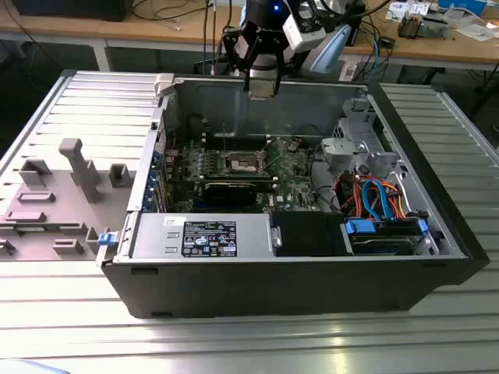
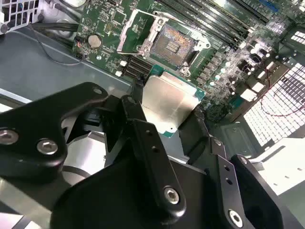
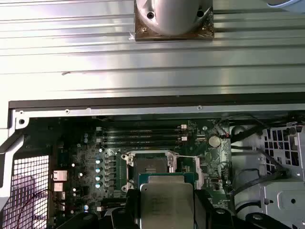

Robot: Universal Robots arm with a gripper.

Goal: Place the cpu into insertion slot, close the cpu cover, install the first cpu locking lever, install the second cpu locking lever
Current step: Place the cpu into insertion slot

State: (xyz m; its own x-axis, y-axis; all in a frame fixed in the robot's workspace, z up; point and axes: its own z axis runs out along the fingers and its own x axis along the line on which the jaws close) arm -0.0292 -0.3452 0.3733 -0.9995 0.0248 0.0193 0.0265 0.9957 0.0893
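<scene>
The hand (image 2: 167,121) was clenched on the cpu (image 2: 167,98), gripping it by two opposite edges, well above the insertion slot (image 2: 172,45), which lay open and bare. In the exterior view the hand hung at the computer case's (image 1: 273,273) twelve o'clock, with the slot nearer its centre. To my eye, it needed squaring over the socket, then a straight, gentle descent. Memory slots (image 1: 238,141) sat just beside the socket at twelve. The orange and blue cables (image 1: 374,199) at three lay well apart, so nothing seemed to bar the way.
</scene>
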